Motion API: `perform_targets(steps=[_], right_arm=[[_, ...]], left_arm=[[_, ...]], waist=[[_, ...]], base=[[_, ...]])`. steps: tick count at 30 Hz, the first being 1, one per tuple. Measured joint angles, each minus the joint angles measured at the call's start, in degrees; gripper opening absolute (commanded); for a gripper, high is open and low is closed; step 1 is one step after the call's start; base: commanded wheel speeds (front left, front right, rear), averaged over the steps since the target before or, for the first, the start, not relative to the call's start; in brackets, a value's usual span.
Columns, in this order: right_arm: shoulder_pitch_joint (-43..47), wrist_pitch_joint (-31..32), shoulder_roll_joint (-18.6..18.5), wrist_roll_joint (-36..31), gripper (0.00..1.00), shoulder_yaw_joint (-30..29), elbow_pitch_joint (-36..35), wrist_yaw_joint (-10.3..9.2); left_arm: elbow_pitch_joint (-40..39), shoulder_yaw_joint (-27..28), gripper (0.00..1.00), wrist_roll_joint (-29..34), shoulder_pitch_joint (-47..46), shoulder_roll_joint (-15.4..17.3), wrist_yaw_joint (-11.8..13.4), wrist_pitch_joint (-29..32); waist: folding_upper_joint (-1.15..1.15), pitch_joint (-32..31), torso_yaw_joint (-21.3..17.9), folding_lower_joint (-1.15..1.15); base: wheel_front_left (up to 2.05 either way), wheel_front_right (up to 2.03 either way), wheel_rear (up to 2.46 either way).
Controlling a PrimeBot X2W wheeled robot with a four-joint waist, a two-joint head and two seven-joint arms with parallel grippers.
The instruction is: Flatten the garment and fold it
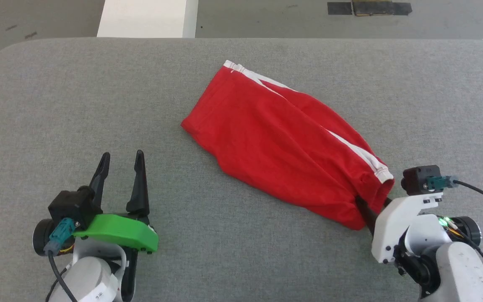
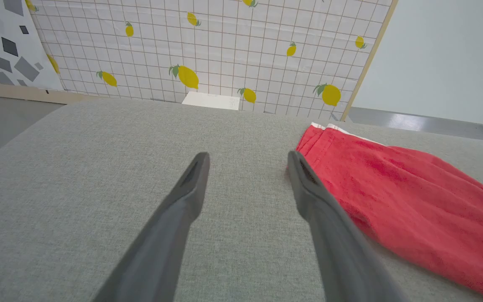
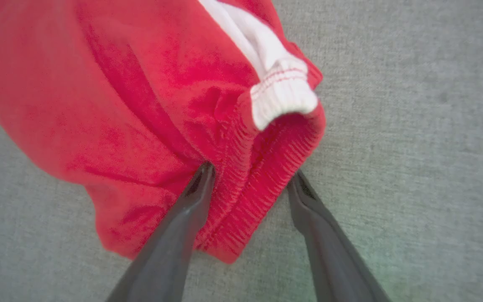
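The garment (image 1: 283, 142) is a bright red fabric piece with white stripe trim, lying bunched and slanted across the middle of the grey table. My right gripper (image 3: 251, 176) stands open astride its ribbed red waistband edge (image 3: 250, 197), one finger on the cloth, the other beside it on the table. In the head view that gripper (image 1: 369, 214) is at the garment's near right corner, its fingers mostly hidden by cloth. My left gripper (image 1: 122, 161) is open over bare table, left of the garment (image 2: 401, 197); nothing is between its fingers.
The grey padded table (image 1: 57, 105) has rounded corners and wide free room left of the garment. A white block (image 1: 147, 19) stands past the far edge. A lemon-print grid sheet (image 2: 208, 46) hangs behind the table.
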Motion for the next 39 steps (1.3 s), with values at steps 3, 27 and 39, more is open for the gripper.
perform_targets(steps=[3,27,39], right_arm=[[-0.7,-1.7,0.3,0.2,0.00,1.3,1.1,0.01],[-4.4,-5.5,0.5,5.5,0.00,5.9,-1.7,0.04],[-5.3,-6.9,0.4,5.4,0.00,4.8,-0.6,0.04]], left_arm=[[0.6,-0.2,1.00,-0.1,-0.1,0.3,-0.4,0.8],[29.6,-10.2,0.47,-4.0,-34.1,0.3,-7.8,43.2],[31.8,-8.1,0.00,-9.5,-34.9,-1.8,-12.8,40.8]], waist=[[0.00,-0.3,-0.6,0.00],[0.00,6.5,-7.8,0.00],[0.00,6.8,-6.8,0.00]], base=[[0.00,0.00,0.00],[0.00,0.00,0.00],[0.00,0.00,0.00]])
